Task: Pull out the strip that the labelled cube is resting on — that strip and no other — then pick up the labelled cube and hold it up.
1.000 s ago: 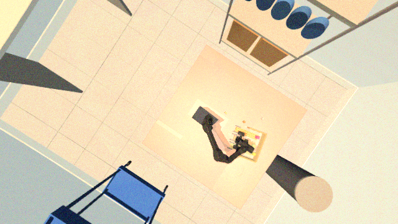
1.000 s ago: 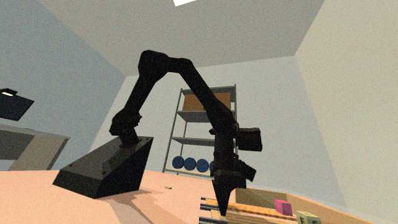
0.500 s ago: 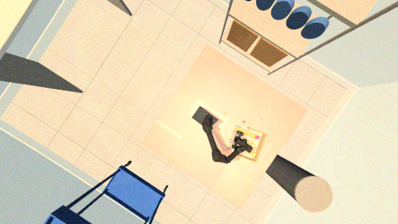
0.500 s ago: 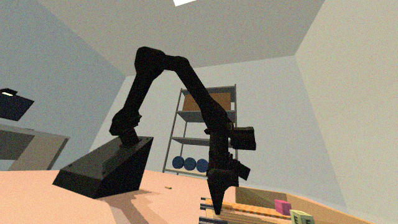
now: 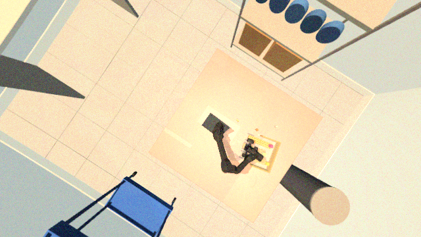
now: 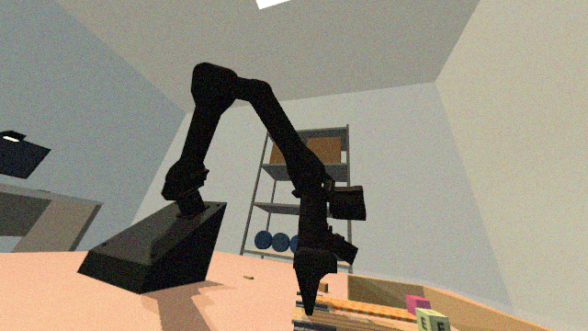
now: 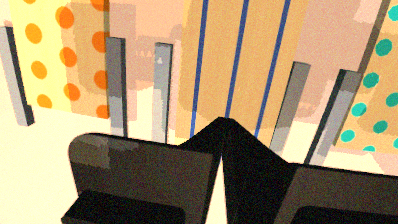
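Observation:
My gripper (image 6: 309, 313) (image 7: 224, 125) is shut with its fingertips together, low over the tan strip with blue stripes (image 7: 215, 65). The tips look to be on or just above its near part; nothing shows between them. A strip with orange dots (image 7: 68, 57) (image 6: 363, 308) lies on one side and a strip with teal dots (image 7: 384, 85) on the other. The pale green cube marked E (image 6: 424, 322) stands toward the far end of the strips, cut off by the bottom edge in the exterior view. Its underside is hidden, so its strip cannot be told.
Grey guide rails (image 7: 116, 75) (image 7: 300, 82) stand between the strips. A magenta cube (image 5: 271, 145) (image 6: 415, 303) sits beyond, near the E cube. A wooden wall (image 6: 390, 290) borders the far side. Small pieces (image 5: 256, 130) (image 6: 248, 278) lie on the table outside it.

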Action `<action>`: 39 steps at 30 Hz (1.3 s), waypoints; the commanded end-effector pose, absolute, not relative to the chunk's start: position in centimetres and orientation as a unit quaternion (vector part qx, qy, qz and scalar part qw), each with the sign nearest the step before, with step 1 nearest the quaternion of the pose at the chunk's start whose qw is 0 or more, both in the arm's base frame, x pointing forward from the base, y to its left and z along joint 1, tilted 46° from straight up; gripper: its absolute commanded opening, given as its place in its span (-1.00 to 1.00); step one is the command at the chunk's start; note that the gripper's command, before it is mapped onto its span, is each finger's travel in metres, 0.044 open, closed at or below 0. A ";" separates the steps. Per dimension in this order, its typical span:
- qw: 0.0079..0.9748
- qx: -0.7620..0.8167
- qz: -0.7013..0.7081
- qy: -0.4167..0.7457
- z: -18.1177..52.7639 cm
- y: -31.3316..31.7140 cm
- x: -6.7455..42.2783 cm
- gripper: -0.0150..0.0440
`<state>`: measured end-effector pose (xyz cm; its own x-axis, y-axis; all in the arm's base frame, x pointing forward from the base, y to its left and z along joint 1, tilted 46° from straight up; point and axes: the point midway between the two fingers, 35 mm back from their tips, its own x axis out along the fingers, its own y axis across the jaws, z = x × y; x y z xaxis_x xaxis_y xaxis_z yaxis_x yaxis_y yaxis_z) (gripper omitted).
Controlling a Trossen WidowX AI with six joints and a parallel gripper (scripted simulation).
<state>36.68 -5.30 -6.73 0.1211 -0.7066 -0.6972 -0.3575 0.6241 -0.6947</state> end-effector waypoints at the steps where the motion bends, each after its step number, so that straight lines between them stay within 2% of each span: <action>1: 0.618 -0.409 -0.142 0.656 -6.8 -6.2 35.4 -0.49; 39: 0.617 -0.410 -0.141 0.657 -5.9 -8.0 30.2 -0.49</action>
